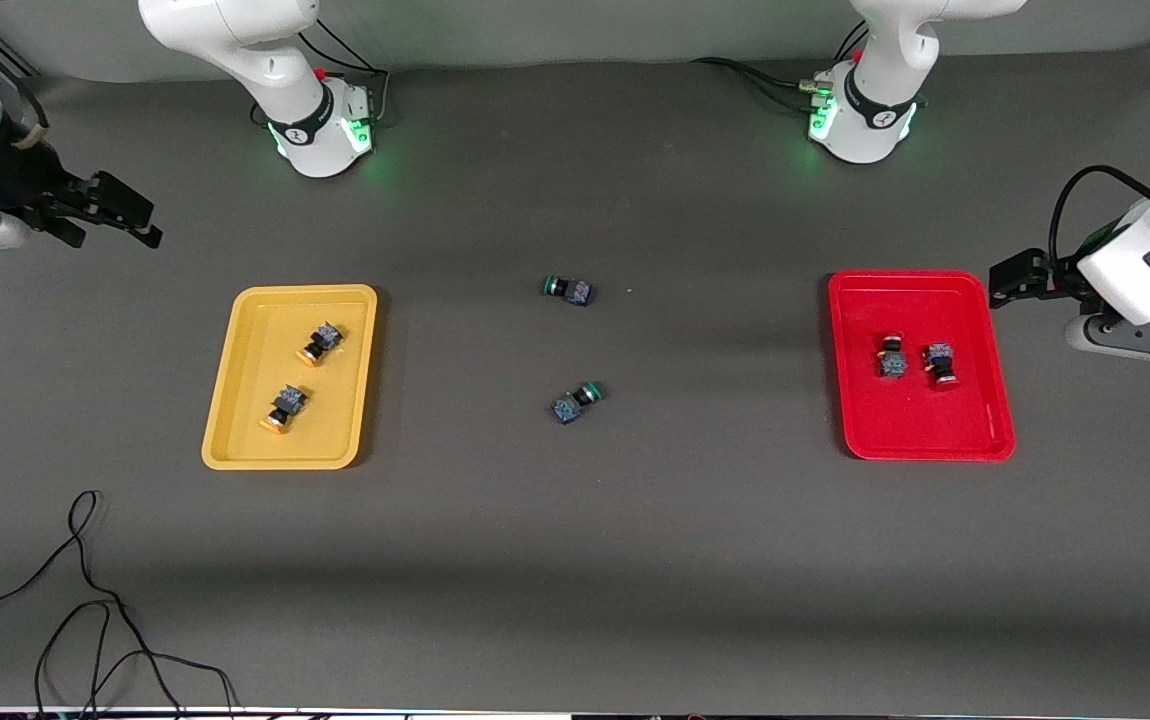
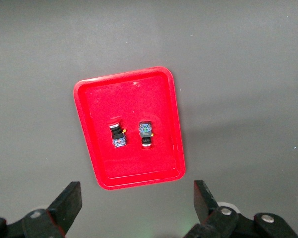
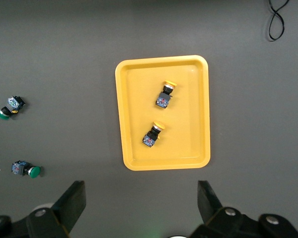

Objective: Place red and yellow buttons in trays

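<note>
Your left gripper (image 2: pixel 134 210) hangs high above the table's left-arm end, beside the red tray (image 1: pixel 975 440), jaws spread wide and empty. Both red buttons (image 1: pixel 892 357) lie in that tray. Your right gripper (image 3: pixel 141 208) hangs at the other end, jaws spread, beside the yellow tray (image 1: pixel 235 400) holding both yellow buttons (image 1: pixel 320 343). Two green buttons (image 1: pixel 567 290) lie mid-table.

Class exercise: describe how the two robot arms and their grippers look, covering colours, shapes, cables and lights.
Both arms are glossy white with rounded links, black joint bands, and bases glowing green with black cables attached. The left gripper and right gripper are black, each with two flat, wedge-shaped fingers.
</note>
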### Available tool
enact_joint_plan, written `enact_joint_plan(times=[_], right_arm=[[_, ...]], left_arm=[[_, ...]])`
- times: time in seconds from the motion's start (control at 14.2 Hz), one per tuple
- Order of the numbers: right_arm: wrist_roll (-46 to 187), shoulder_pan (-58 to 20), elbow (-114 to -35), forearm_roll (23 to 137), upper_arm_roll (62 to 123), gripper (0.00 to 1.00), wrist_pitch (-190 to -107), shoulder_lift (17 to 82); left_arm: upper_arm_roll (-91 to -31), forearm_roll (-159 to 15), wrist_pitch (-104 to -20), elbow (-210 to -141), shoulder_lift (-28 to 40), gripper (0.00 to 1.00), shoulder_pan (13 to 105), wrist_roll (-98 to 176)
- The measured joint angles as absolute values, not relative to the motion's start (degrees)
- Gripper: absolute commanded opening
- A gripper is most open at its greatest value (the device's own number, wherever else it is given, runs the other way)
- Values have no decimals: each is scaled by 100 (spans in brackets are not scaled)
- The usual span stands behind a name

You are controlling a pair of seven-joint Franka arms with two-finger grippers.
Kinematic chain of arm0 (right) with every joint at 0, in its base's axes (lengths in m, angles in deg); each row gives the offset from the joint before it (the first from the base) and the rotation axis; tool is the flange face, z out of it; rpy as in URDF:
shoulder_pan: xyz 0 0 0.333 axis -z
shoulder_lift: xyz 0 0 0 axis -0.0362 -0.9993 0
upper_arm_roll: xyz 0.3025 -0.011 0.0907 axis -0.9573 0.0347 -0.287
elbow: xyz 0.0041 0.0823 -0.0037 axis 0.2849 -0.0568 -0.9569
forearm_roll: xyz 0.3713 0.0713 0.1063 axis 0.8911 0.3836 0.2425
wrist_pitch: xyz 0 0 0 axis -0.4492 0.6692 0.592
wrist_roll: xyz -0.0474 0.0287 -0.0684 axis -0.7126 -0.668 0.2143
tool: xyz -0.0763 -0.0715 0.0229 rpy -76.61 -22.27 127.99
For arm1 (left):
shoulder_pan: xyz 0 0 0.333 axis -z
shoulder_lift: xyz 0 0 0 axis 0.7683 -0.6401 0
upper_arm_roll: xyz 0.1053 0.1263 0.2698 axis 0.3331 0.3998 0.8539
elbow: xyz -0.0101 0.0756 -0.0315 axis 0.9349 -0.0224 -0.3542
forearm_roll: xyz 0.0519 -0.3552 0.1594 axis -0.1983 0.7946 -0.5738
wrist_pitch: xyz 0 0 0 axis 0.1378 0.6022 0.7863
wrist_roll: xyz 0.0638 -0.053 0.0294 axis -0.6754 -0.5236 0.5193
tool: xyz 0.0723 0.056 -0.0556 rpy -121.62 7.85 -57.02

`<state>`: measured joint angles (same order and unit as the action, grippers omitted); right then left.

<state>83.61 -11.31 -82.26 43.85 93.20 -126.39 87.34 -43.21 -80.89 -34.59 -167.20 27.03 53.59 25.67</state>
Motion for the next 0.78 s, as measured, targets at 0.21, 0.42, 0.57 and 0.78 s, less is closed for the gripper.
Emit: enact_joint_plan(times=[0.21, 0.42, 0.57, 0.78], right_arm=[[8361, -1130, -8201, 4385, 9293, 100, -12582, 8716], [8361, -1131, -8195, 4385, 9293, 100, -12575, 8615], [8361, -1131, -8188, 4385, 9293, 100, -12579, 8571], [8361, -1130, -8156, 4385, 9295, 100, -12588, 8524]], left_arm=[[-4318, -8089, -3456, -16720, 2703, 100, 5359, 2574], [-4307, -8083, -3455, -16720, 2703, 100, 5359, 2586], [-4305, -8009, -3455, -16720, 2703, 100, 5359, 2696], [-4305, -7969, -3455, -16721, 2703, 100, 5359, 2852]])
